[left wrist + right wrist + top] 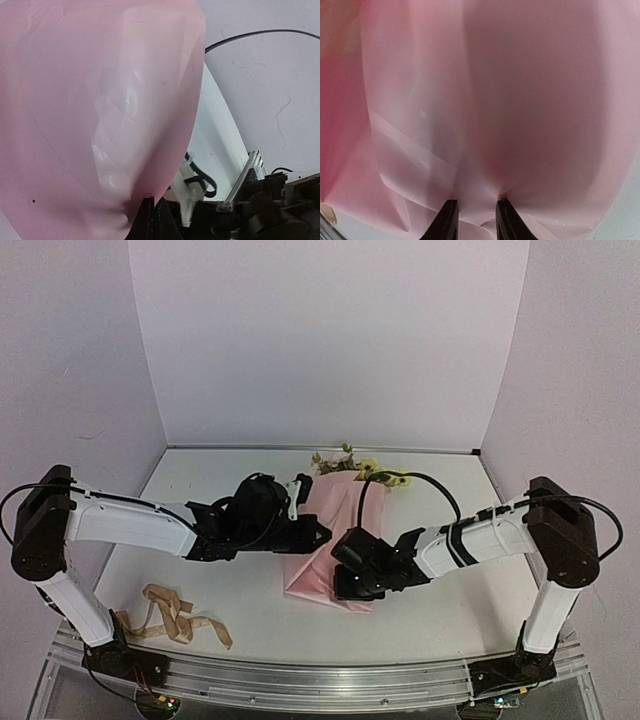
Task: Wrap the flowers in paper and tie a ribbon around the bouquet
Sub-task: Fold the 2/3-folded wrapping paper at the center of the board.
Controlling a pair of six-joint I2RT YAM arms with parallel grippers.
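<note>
The left hand (151, 212) has its two dark fingers pressed together on a gathered edge of the thin, soft pink paper sheet (100, 100), which swells up from the pinch and fills most of the left wrist view. The right hand (476, 212) has its black fingertips (449, 217) standing a little apart, with the pink sheet stretched across the gap and creases running into each tip. Whether they truly clamp it cannot be told.

Seen from above, both hands meet in the middle of the white counter (450, 610). The left comes in at the sheet's left side and the right rests on its near end. The paper lies folded lengthwise as a rough rectangle, about as wide at the near end as at the far end. The small bunch of pale yellow and pinkish-white flowers with green leaves (345, 460) sticks out of that far end, near the back wall. The long, narrow tan-beige satin ribbon (170, 618) lies loosely looped on the counter, well apart to the left, close to the left arm's base.
</note>
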